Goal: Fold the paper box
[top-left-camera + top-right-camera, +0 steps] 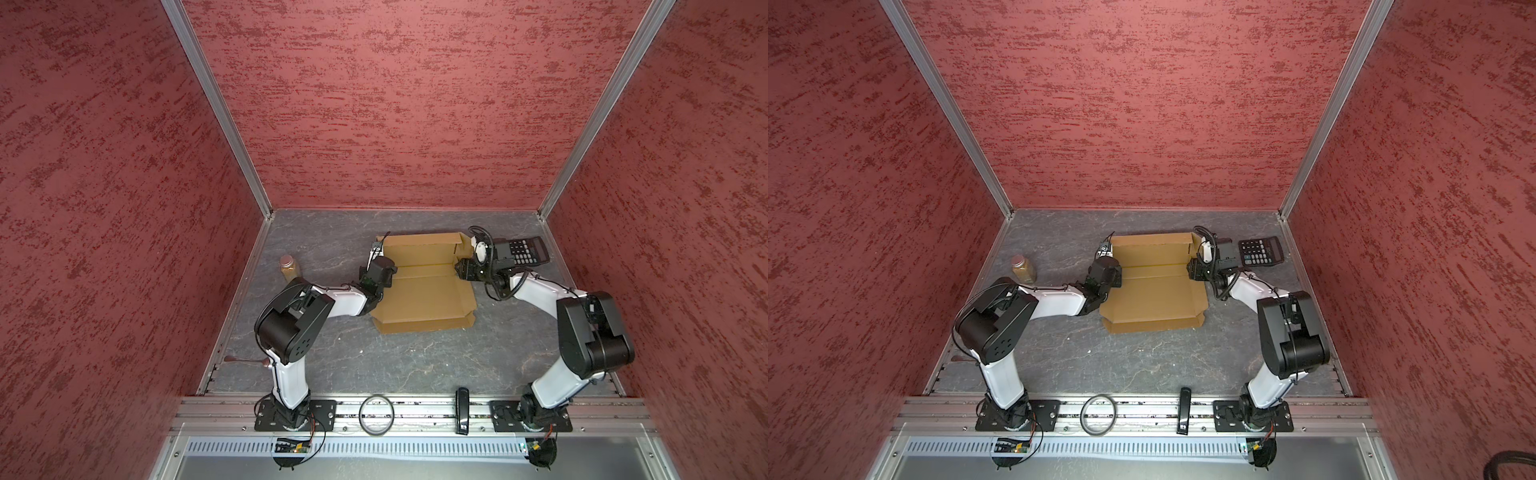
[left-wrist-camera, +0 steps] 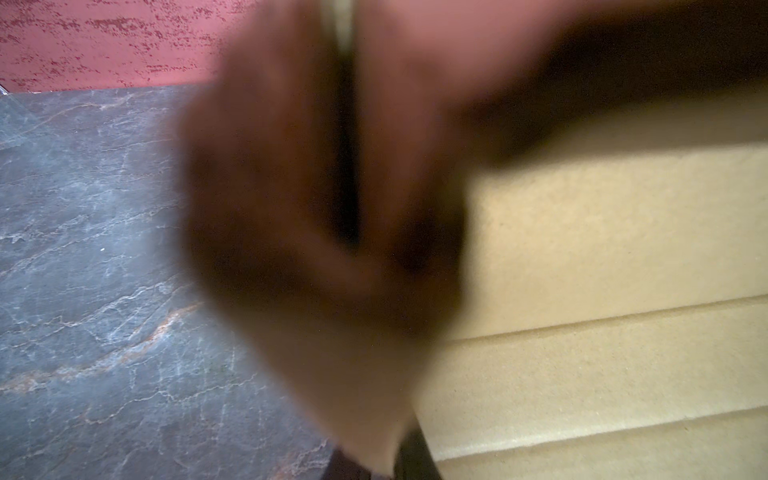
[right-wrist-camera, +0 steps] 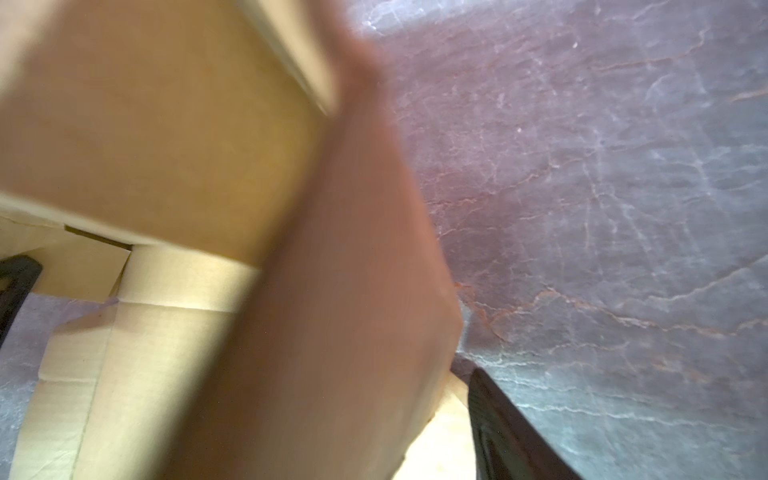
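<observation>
**Raising the tray's side walls, one pincer on each end**

The paper box (image 1: 424, 291) lies on the far middle of the bench (image 1: 374, 361), open face up. Its far part is already a shallow tray with the far wall standing. The lid panel lies flat, reaching toward the near side and ending in a tuck flap.

The left pincer (image 1: 376, 253) is at the tray's far-left corner, closed narrow. By the blurred cardboard filling the left wrist view, it appears to be nipping the left side flap.

The right pincer (image 1: 460, 268) is at the tray's right end with its jaws wide. In the right wrist view the fingers (image 3: 507, 432) stand well apart with the right flap between them.

The step, as I judge it, is folding the side walls up and in:
- The left should hold its flap upright without pulling, so the sheet does not slide.
- The right should close low, near the crease, and swing the flap inward along it rather than bending it mid-panel.
- The calculator (image 1: 525, 251) lies just right of that arm, so the elbow needs care.

The whole sheet runs far to near, roughly square to the bench. The tray's own long side runs left to right, with the lid's free edge pointing near.
</observation>
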You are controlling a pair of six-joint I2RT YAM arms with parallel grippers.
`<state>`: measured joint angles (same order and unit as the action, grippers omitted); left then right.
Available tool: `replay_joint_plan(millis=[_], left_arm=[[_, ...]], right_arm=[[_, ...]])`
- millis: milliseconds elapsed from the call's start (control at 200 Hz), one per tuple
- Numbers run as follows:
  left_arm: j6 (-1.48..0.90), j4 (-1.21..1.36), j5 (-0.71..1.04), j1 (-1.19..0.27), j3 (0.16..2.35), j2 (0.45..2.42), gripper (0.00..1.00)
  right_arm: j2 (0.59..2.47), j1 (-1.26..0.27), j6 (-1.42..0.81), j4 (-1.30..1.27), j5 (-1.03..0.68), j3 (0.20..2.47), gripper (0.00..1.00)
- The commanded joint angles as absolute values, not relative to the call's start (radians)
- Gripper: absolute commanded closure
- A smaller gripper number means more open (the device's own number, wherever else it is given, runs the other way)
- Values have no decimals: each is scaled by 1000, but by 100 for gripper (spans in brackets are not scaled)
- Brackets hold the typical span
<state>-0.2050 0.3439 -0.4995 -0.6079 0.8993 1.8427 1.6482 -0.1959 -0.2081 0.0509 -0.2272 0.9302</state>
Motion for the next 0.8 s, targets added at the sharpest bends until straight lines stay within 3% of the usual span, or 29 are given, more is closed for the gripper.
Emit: replay_joint_plan(millis=[0,341,546,792], left_arm=[[-198,328,-491,-609,906,1847,89],[-197,327,-486,-607,904,1843,89],[-195,326,-489,-607,898,1839,89],[-195,328,-492,-607,887,1828,89]], right_arm=[[1599,-202,-179,54,-260,922,30],[1522,-203,-126,70,-268,884,26],[1459,-196,17,87,-299,867,22],[1308,-172,130,-8,-304,758,10]])
